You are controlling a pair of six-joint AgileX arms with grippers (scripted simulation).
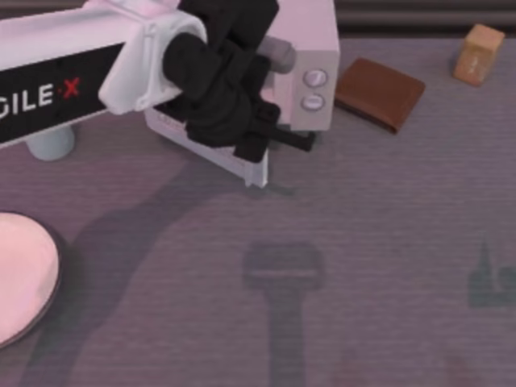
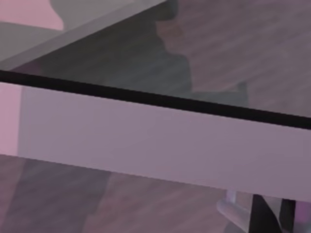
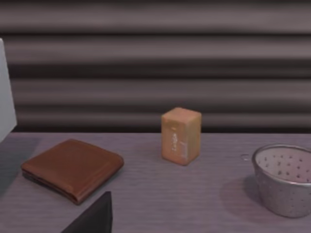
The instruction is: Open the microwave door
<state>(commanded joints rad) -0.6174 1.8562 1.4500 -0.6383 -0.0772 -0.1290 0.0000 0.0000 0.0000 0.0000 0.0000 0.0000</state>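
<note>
— Where's the door?
— My left gripper [image 1: 278,137] is at the boxy white microwave [image 1: 310,48], back-left counter [image 1: 387,242]; its white door panel [image 1: 242,165] stands ajar. Fingers: can't tell.
— Room?
— Open counter ahead. The right wrist view alone shows a steel colander [image 3: 284,179].

Table [image 1: 387,242]: flat, purplish-grey top with fine grain lines, dark slatted wall behind it. Landmark is the microwave [image 1: 310,48], standing on the table at its far edge. Just to the right of the microwave lies a brown wallet [image 1: 379,93], flat and closed, near it but not clearly touching. Further right of the wallet, well apart from the microwave, a small orange box [image 1: 478,54] stands upright. A perforated metal colander [image 3: 286,179] sits on the table beyond the box. Far left of the microwave, at the near-left edge, a pale round plate [image 1: 20,274] lies flat.
</note>
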